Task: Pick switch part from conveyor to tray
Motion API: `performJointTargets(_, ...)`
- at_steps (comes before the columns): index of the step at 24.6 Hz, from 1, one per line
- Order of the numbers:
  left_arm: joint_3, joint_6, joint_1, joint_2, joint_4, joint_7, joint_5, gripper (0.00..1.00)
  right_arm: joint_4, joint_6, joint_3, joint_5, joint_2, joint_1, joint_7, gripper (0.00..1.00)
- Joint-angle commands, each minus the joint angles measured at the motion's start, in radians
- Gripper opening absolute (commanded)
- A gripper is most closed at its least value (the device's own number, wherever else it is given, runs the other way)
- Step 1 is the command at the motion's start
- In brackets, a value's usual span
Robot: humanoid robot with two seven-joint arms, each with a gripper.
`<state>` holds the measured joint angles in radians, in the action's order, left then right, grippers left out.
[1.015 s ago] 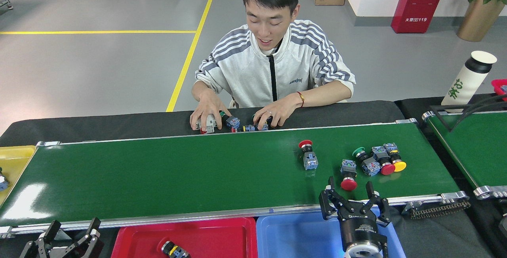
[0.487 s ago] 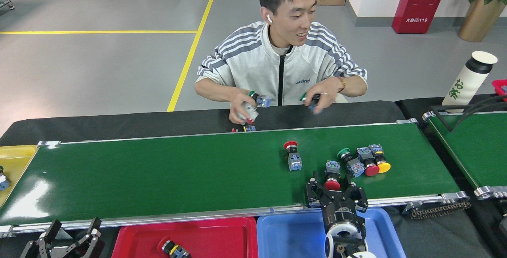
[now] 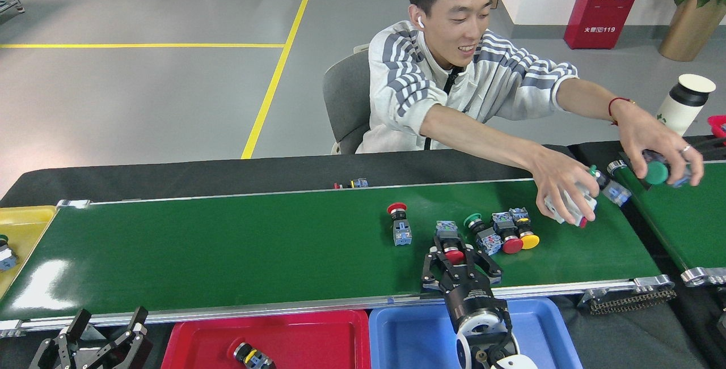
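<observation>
step: grasp | right pincer closing | red-capped switch part between its fingers on conveyor | next: you lift back to blue tray behind

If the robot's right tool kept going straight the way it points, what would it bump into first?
Probably the red-capped switch part with a blue-grey block lying on the glossy dark-green conveyor belt. The right tool is closing, and the part's red cap already sits between its black fingers, though depth is hard to judge.

Head view looks forward and down (steeply) over conveyor.
</observation>
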<state>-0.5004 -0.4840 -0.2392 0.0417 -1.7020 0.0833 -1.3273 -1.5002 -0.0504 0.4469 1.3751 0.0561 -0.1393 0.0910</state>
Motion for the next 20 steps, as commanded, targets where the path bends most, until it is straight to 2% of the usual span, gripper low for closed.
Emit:
performJointTargets(1,-0.001,0.004,0.000,0.001,-0.016,-0.002,-0.001,1.00,-0.046,0.106,0.062,0.005,0.001,-0.006,-0.016,0.02)
performJointTargets(3,-0.003,0.002,0.000,0.003,-0.016,-0.002,-0.001,1.00,-0.046,0.133,0.176,0.010,0.004,-0.014,-0.020,0.18)
performJointTargets(4,-0.003,0.001,0.000,0.003,-0.016,-0.004,-0.001,1.00,-0.045,0.135,0.231,0.021,0.002,-0.017,-0.024,0.45)
performJointTargets(5,-0.003,0.001,-0.002,0.003,-0.014,-0.004,-0.001,1.00,-0.045,0.133,0.274,0.038,0.005,-0.017,-0.031,0.90)
performJointTargets(6,-0.003,-0.001,-0.002,0.003,-0.014,-0.002,-0.001,1.00,-0.043,0.133,0.303,0.056,0.007,-0.016,-0.043,0.99)
performJointTargets(11,-0.001,-0.001,-0.003,0.003,-0.014,-0.004,-0.001,1.00,-0.045,0.132,0.320,0.064,0.004,-0.013,-0.056,0.99)
performJointTargets(14,-0.003,-0.002,-0.011,0.003,-0.014,-0.004,0.000,1.00,-0.066,0.069,0.248,0.061,0.007,0.003,-0.088,0.99)
performJointTargets(17,0.000,-0.011,-0.026,0.009,-0.016,-0.005,0.002,1.00,-0.101,-0.160,0.108,0.061,0.005,0.135,-0.195,0.99)
performJointTargets(20,0.002,-0.099,-0.051,0.013,-0.016,-0.005,0.000,1.00,-0.097,-0.327,-0.003,0.058,-0.002,0.228,-0.326,0.99)
